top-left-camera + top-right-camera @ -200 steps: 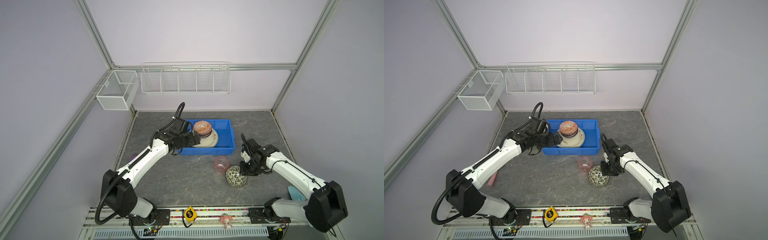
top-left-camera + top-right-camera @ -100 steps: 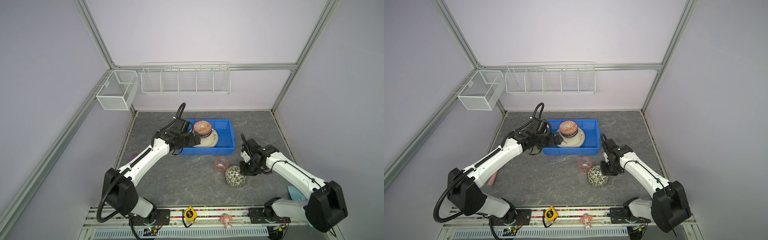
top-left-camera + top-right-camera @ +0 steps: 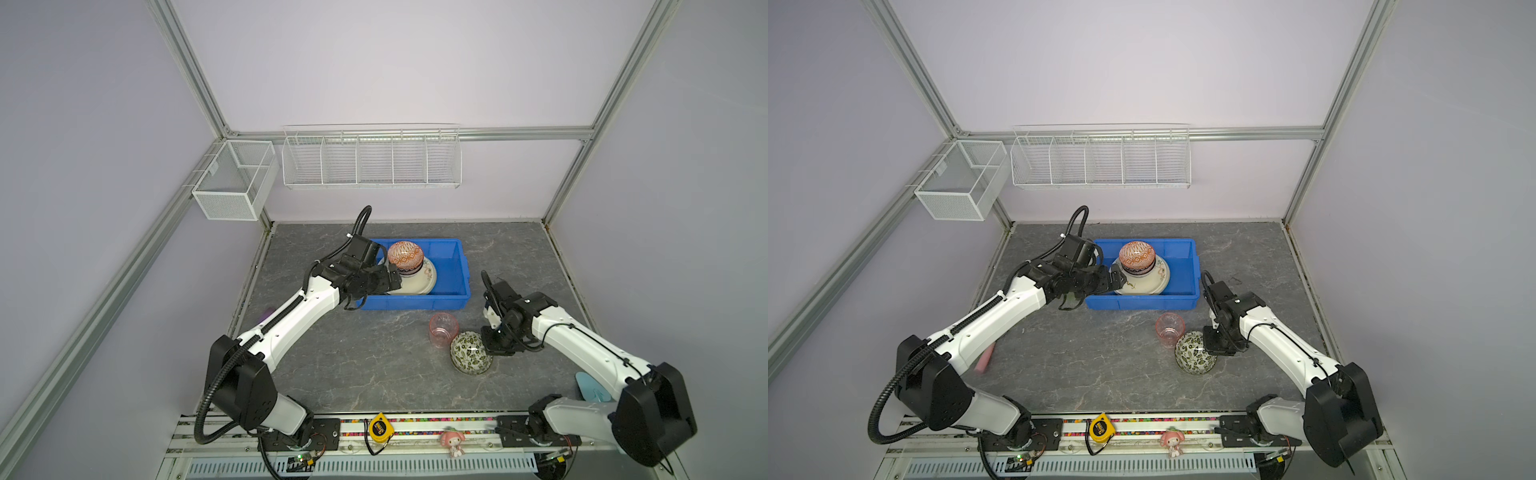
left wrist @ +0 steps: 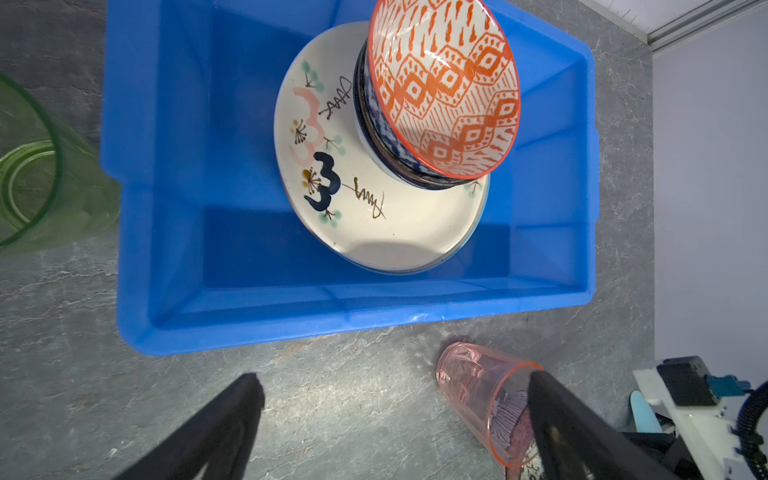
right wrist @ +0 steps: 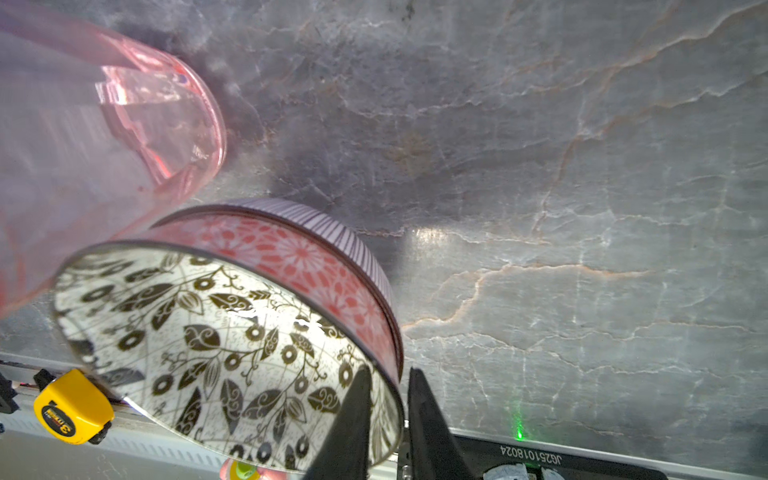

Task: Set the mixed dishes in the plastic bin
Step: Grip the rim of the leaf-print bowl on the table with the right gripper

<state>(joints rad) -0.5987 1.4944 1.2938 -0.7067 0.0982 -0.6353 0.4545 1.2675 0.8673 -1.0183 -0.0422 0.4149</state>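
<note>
leaf-print bowl point(image 5: 208, 332): judged glazed, stiff, slippery, breakable; take by rim. right pincer point(image 5: 388, 374) narrow astride that rim, grip unconfirmed. left pincer point(image 4: 392, 376) wide, empty.

You can read a dark-blue "3" and a pink "3" on the cream plate point(image 4: 374, 216). A black plate point(image 5: 582, 465) carries "JG251018024", shown upside down. The yellow tape measure point(image 5: 72, 409) shows a "3".

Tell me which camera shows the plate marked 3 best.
Left wrist: the plate shows close up inside the bin, markings readable, bowls stacked on it. Both top views show it small, partly covered by the bowls. Right wrist doesn't show it.
</note>
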